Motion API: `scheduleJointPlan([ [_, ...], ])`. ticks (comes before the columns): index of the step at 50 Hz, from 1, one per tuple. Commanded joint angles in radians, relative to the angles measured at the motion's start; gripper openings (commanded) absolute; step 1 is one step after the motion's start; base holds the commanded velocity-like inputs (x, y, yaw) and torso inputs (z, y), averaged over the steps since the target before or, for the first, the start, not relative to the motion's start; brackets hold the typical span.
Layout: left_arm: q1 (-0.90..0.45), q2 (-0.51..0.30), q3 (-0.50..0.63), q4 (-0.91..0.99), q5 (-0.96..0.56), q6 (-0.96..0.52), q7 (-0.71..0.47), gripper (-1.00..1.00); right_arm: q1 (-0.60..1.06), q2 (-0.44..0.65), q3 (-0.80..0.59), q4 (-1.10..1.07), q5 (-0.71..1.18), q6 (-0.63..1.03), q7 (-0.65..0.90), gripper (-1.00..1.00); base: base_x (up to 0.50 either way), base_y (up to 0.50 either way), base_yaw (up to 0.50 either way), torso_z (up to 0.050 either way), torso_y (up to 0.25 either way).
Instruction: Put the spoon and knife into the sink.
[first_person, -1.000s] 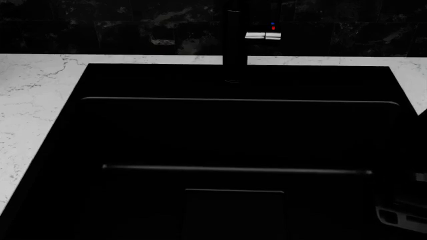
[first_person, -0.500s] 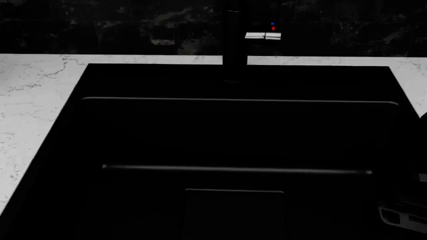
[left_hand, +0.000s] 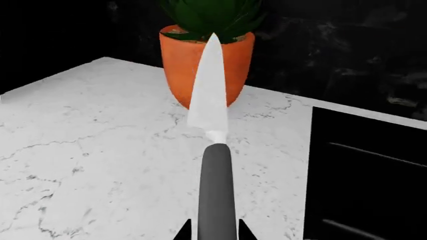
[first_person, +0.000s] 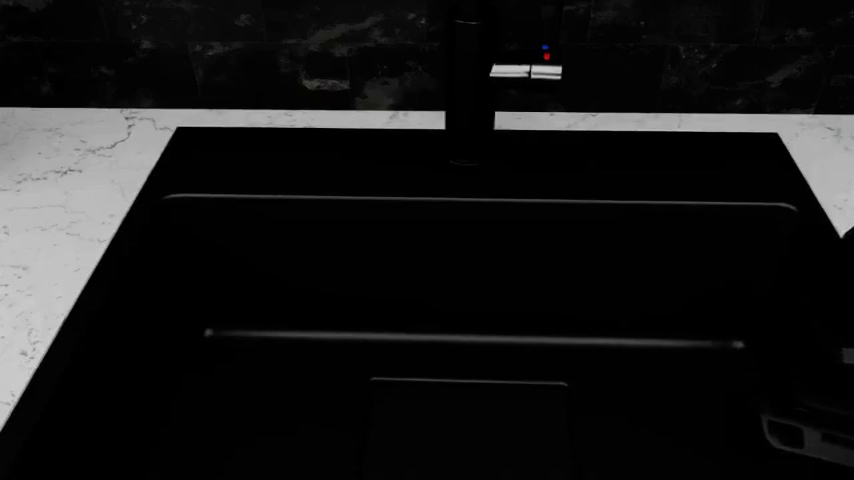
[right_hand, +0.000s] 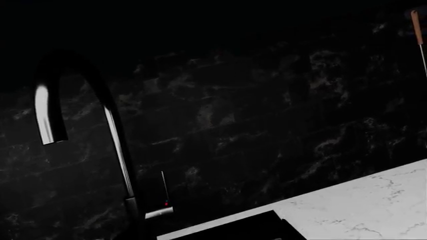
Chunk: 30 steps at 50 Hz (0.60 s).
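The knife (left_hand: 208, 100), with a pale pointed blade and a dark grey handle, sticks straight out from my left gripper (left_hand: 213, 234), which is shut on the handle. It hangs over the white marble counter (left_hand: 100, 165), with the blade tip toward a plant pot. The sink (first_person: 467, 290), a big matte black basin with stepped ledges, fills the head view, and its edge (left_hand: 367, 175) lies just beside the knife. No spoon shows in any view. A pale-edged part of my right arm (first_person: 807, 432) shows at the lower right; its fingers are out of view.
A terracotta pot (left_hand: 179, 65) with a green plant stands on the counter beyond the knife tip. The black faucet (first_person: 467, 80) rises behind the sink, and its curved spout (right_hand: 50, 115) nears the right wrist camera. A thin brown rod (right_hand: 417, 25) hangs by the dark wall.
The part of my right arm at the lower right of the head view has slid slightly down and right, toward the frame edge. The sink looks the same.
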<state>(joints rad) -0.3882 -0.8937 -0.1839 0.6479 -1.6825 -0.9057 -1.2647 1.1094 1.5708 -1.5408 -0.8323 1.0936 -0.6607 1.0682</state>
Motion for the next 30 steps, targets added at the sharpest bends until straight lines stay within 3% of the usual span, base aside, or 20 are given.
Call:
scheduleJointPlan([
  [1, -0.276, 0.014, 0.174, 0.030, -0.121, -0.075, 0.019, -1.00, -0.010, 0.000, 0.023, 0.002, -0.015, -0.015, -0.031, 1.00, 0.00, 0.00, 0.00, 0.000, 0.000],
  [15, -0.550, 0.172, 0.419, -0.079, -0.239, -0.170, 0.079, -1.00, -0.017, -0.001, 0.020, 0.009, -0.016, -0.022, -0.038, 1.00, 0.00, 0.00, 0.00, 0.000, 0.000],
  [19, -0.584, 0.245, 0.477, -0.111, -0.204, -0.212, 0.160, -1.00, -0.010, -0.001, 0.029, 0.008, 0.000, -0.008, -0.050, 1.00, 0.00, 0.00, 0.00, 0.000, 0.000],
  [30, -0.644, 0.343, 0.570, -0.240, -0.098, -0.277, 0.303, -1.00, -0.013, -0.004, 0.031, 0.003, 0.000, -0.004, -0.043, 1.00, 0.00, 0.00, 0.00, 0.000, 0.000],
])
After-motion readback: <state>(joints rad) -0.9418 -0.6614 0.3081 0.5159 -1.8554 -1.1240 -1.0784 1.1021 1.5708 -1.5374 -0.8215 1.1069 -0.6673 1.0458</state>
